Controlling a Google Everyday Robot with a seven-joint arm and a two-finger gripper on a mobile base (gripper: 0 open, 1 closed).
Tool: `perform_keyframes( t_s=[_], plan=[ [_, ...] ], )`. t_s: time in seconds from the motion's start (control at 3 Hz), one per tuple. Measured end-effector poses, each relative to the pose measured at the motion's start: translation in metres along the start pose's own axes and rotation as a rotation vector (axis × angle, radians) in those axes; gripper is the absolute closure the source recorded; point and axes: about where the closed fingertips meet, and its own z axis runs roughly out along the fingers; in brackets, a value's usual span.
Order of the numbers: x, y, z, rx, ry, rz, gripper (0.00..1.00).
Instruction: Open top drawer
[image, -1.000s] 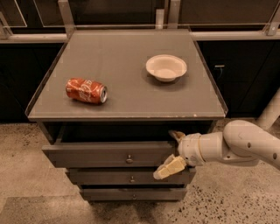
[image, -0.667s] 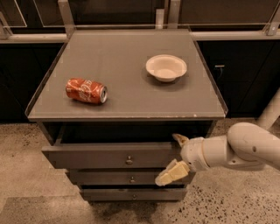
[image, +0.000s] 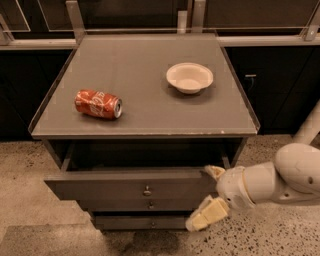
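The top drawer (image: 110, 185) is the widest dark grey drawer under the tabletop, with a small round metal knob (image: 147, 191) at its centre. It stands pulled out toward me, leaving a dark gap behind its front. My gripper (image: 209, 194) is at the drawer front's right end, its fingers spread: one cream fingertip (image: 214, 172) rests at the front's top right corner, the other (image: 205, 216) hangs lower, in front of the lower drawers. It holds nothing.
A red soda can (image: 98, 104) lies on its side on the grey tabletop (image: 145, 85), left. A white bowl (image: 189, 77) sits right of centre. Two narrower drawers (image: 145, 205) sit below the top one. Dark cabinets stand behind and beside; speckled floor below.
The top drawer has come further out toward me. My gripper and arm have moved slightly right and down with the drawer's right end.
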Motion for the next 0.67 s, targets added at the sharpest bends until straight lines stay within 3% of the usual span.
perform_keyframes(
  t_s=[0.33,0.67],
  plan=[
    [-0.0109,0.0289,-0.0161,-0.027,0.039,-0.018,0.0],
    [-0.0111,0.0288,-0.0161,-0.027,0.039,-0.019,0.0]
  ],
)
